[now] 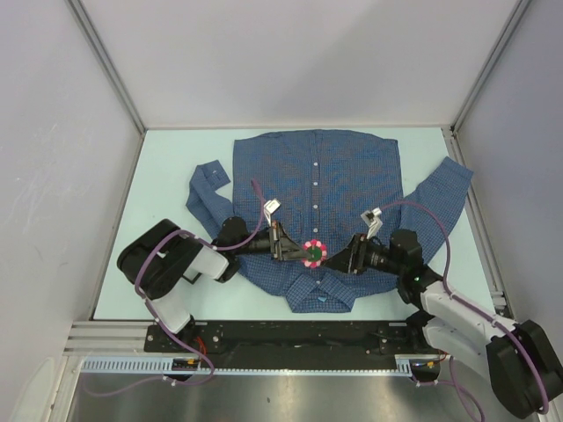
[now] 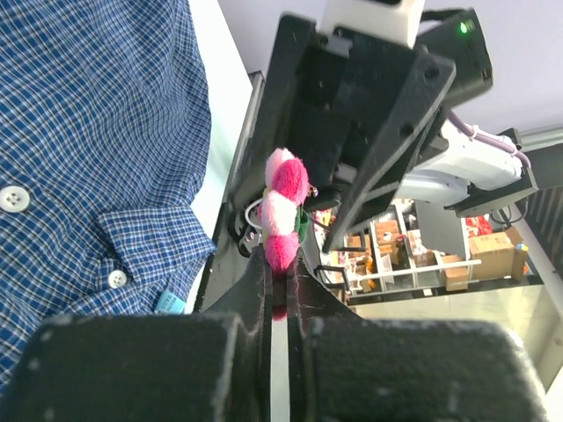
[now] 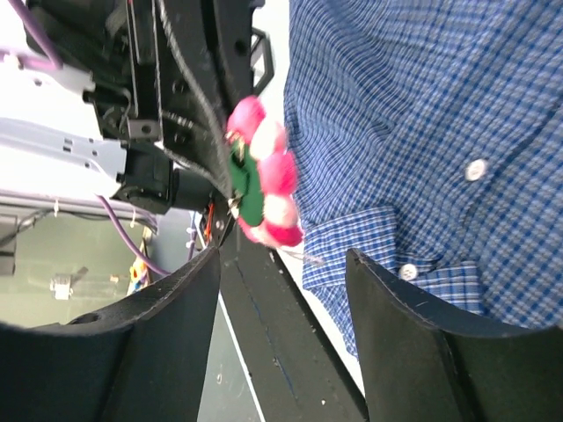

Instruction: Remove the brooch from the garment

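The blue checked shirt (image 1: 317,167) lies flat on the table, collar toward me. The brooch (image 1: 312,252), pink and white petals round a green centre, sits just above the collar area. My left gripper (image 1: 299,251) is shut on its lower petal; in the left wrist view the fingers (image 2: 264,281) pinch the brooch (image 2: 283,207), which stands clear of the shirt (image 2: 88,132). My right gripper (image 1: 339,257) is open and empty, right of the brooch. In the right wrist view the brooch (image 3: 264,185) sits just beyond the open gripper (image 3: 283,259), beside the shirt collar (image 3: 369,233).
White shirt buttons (image 1: 315,185) run down the placket. The sleeves spread to the left (image 1: 207,189) and right (image 1: 444,189). The table's near edge and a black rail (image 1: 290,338) lie close below the collar. Grey walls enclose the table.
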Action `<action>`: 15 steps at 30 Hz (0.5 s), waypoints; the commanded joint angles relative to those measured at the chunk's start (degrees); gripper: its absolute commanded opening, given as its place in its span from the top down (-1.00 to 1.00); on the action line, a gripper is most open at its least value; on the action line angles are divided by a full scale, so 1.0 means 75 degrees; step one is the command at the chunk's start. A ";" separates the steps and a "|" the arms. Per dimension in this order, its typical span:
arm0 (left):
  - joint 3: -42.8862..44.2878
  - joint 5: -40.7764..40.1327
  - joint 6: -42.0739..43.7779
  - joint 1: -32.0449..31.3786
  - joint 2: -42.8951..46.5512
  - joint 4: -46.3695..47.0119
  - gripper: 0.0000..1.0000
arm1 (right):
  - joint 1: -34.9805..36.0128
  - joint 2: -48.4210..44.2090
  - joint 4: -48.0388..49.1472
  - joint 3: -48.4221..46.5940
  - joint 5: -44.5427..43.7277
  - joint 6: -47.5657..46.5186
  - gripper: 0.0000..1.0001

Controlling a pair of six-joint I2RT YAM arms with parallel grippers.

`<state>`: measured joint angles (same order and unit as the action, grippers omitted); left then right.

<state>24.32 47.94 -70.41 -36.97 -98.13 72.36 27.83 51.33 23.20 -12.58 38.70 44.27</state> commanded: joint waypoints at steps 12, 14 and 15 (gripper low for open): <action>-0.0090 0.0193 -0.0385 -0.0121 -0.0041 0.1402 1.00 | -0.0360 0.1628 0.2671 -0.0549 0.1051 0.0742 0.15; -0.0078 0.0194 -0.0455 -0.0133 -0.0100 0.1496 1.00 | -0.0348 0.1734 0.2742 -0.0538 0.1086 0.0812 0.20; -0.0066 0.0205 -0.0490 -0.0145 -0.0158 0.1590 1.00 | -0.0348 0.1769 0.2824 -0.0538 0.1110 0.0812 0.21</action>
<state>23.83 48.60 -72.58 -37.54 -98.39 72.77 25.39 63.59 37.98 -14.70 45.25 48.93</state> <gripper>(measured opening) 0.028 0.408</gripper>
